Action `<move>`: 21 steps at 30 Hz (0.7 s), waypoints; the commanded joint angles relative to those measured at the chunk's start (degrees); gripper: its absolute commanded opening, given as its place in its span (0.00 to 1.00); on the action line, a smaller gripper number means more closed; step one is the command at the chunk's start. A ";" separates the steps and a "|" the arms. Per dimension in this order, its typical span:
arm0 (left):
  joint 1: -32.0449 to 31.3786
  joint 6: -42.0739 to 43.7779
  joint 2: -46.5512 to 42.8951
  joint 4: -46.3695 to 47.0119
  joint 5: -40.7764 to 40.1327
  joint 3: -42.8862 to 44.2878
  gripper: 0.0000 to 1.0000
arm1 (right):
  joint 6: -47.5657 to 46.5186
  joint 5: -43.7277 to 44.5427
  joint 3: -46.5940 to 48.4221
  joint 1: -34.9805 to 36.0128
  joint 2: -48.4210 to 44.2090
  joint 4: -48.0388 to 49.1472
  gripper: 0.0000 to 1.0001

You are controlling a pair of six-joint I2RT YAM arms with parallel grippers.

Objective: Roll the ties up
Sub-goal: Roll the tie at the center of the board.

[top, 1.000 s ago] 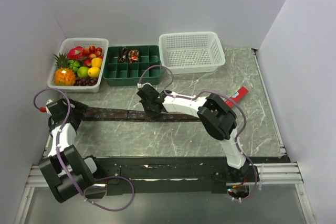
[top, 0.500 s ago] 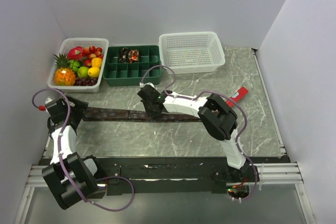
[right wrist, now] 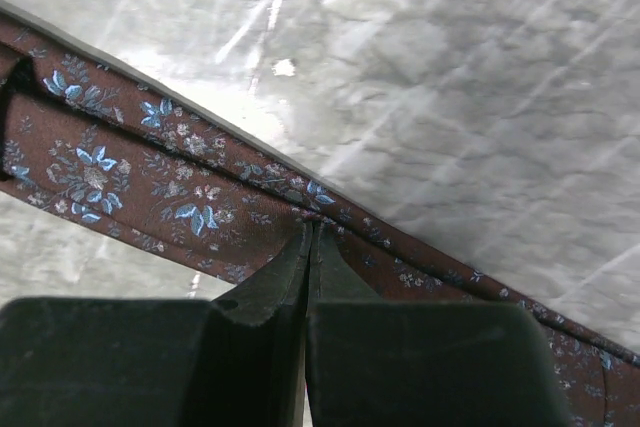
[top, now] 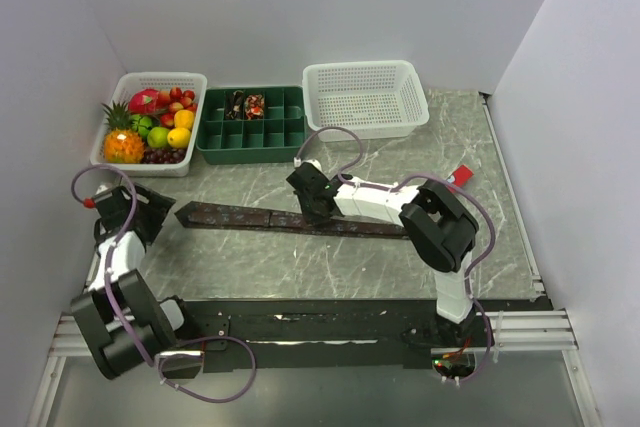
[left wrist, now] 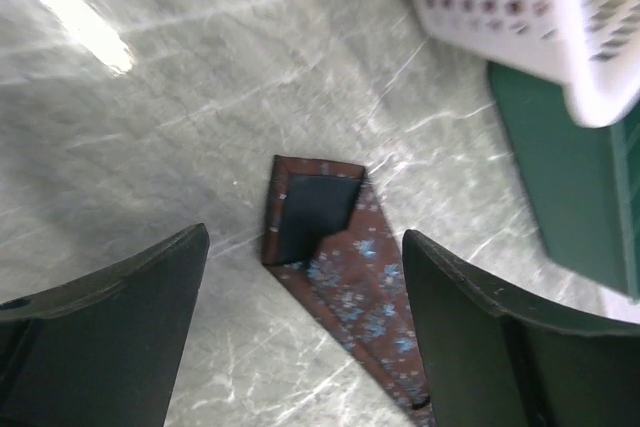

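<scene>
With the tie (top: 245, 216) laid straight, the right gripper (right wrist: 308, 234) pinches its middle while the spread left gripper (left wrist: 303, 237) must grasp the tip to roll.

Marble table (top: 250, 267): tie (top: 240, 215) flat; fruit basket (top: 140, 168), green tray (top: 250, 156), white basket (top: 365, 97), red bar (top: 463, 174).

Tie (right wrist: 120, 182): woven cloth, matt, floral pattern. Table (left wrist: 150, 97): marble-look, smooth, glossy, glare patches. Basket (top: 365, 97): white perforated plastic. Tray (top: 225, 137): green plastic. Left fingers (left wrist: 110, 327): black, matt.
</scene>
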 commanded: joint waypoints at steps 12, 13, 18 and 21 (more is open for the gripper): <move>-8.53 2.85 12.91 6.60 -0.66 4.29 0.73 | -6.29 5.84 -0.24 -0.81 -6.84 -8.71 0.00; -9.75 2.85 14.05 6.61 -0.49 4.38 0.73 | -6.46 5.66 0.03 -0.81 -7.63 -9.06 0.00; -13.45 2.32 15.21 10.83 0.48 3.77 0.73 | -6.99 3.56 3.10 -0.63 -8.52 -9.41 0.00; -13.63 2.84 14.68 10.04 -1.01 3.59 0.72 | -7.52 1.37 5.47 -0.28 -8.08 -8.71 0.00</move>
